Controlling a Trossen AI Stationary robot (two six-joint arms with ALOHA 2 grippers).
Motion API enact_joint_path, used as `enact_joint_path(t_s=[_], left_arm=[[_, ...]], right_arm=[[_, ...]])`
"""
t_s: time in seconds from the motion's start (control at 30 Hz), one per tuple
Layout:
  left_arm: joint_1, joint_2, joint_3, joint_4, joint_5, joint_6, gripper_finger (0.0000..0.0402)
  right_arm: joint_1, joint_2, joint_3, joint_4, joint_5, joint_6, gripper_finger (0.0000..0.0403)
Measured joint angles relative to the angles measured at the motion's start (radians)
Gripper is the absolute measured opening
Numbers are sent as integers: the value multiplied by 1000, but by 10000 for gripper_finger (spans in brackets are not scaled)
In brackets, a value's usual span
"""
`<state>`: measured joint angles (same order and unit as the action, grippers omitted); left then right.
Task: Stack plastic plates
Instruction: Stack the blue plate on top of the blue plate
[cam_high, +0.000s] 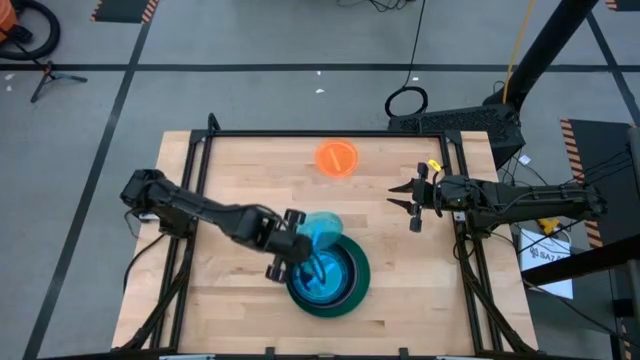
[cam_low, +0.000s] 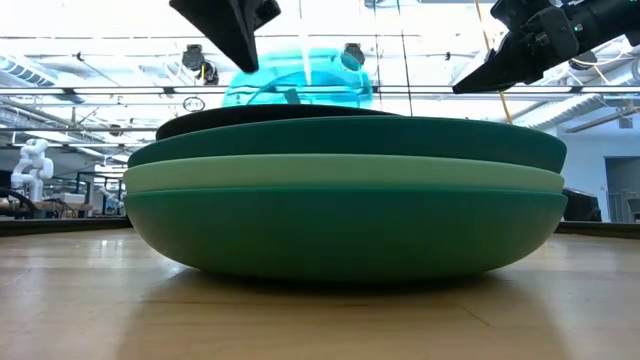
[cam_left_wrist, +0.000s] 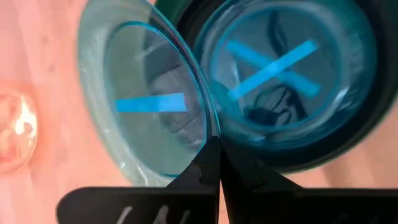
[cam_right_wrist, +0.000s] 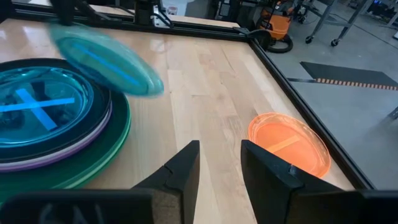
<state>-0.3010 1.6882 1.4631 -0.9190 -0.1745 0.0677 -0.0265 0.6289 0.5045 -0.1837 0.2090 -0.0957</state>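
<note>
Right now your left gripper (cam_high: 287, 258) is pinched shut on the rim of a small cyan-blue plate (cam_high: 322, 229), holding it tilted in the air just above the stack of plates (cam_high: 350, 296). In the left wrist view you can see its fingers (cam_left_wrist: 211, 163) pressed together on that rim, with the held plate (cam_left_wrist: 146, 102) beside another cyan-blue plate (cam_left_wrist: 292, 68) that lies on top of the stack. From table height the stack (cam_low: 345, 215) reads, from the bottom, as dark green, light green, then dark green again, with a black rim showing above them; the held cyan-blue plate (cam_low: 300, 78) hangs over it, and the left gripper (cam_low: 228, 25) comes down from above. The right wrist view adds a purple edge in the stack (cam_right_wrist: 59, 134) and shows the tilted plate (cam_right_wrist: 102, 59) over its far side. Your orange plate (cam_high: 337, 158) lies alone on the table (cam_high: 240, 180), well apart from the stack toward the far edge. Your right gripper (cam_high: 410, 205) hovers off to the right of both the stack and the orange plate (cam_right_wrist: 289, 142), with its fingers (cam_right_wrist: 186, 165) spread and nothing between them.
</note>
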Motion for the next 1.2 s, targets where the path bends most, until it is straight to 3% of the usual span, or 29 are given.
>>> enact_joint_path(t_s=[0.47,0.77,1.2], left_arm=[[-92,30,0,60,18,-35,3],[-97,79,0,93,141,-77,3],[-98,78,0,115,148,-63,17]], right_arm=[[0,0,0,0,0,27,110],[0,0,0,0,0,32,110],[0,1,0,0,0,36,110]])
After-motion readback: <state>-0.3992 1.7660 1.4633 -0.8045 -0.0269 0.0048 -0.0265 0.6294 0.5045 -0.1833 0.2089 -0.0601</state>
